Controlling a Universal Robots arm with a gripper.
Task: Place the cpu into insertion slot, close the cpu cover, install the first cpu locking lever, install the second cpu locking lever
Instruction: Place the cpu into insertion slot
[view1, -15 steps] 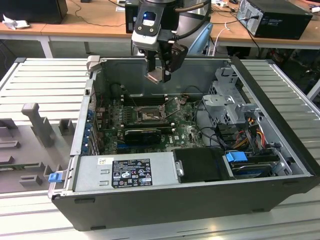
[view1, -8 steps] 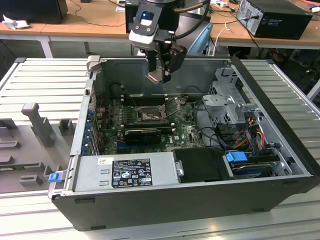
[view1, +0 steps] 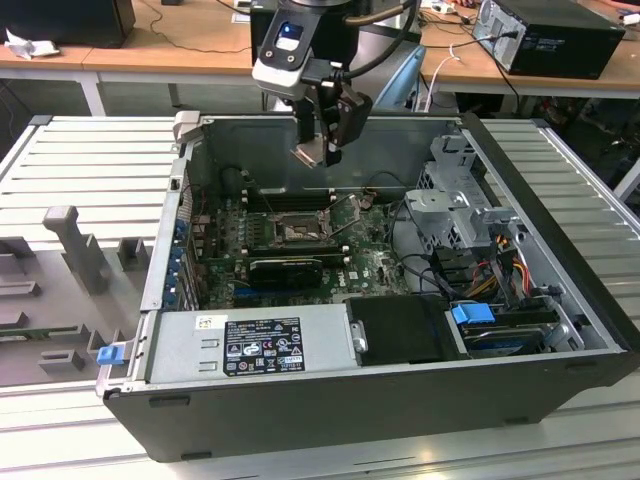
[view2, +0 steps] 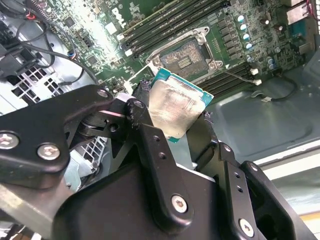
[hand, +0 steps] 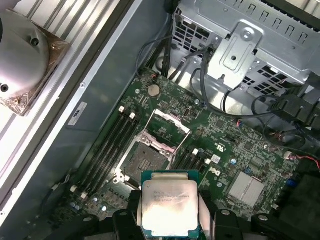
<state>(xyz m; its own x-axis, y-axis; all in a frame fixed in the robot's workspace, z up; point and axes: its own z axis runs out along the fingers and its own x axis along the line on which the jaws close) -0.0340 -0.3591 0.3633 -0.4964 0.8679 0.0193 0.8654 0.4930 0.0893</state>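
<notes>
My gripper hangs over the open computer case, above its motherboard, shut on the cpu. Both wrist views show the pale silver chip clamped by its edges between the black fingers. Well below it on the green motherboard, the insertion slot lies uncovered, with dark contacts showing. The cpu cover is swung up beside the slot. Thin lever wires stand raised near the socket in the exterior view.
A long black card lies just in front of the socket, and memory slots run beside it. A metal drive cage with cables sits at the exterior view's right, the power supply at the front. Grey fixtures stand outside the case on the exterior view's left.
</notes>
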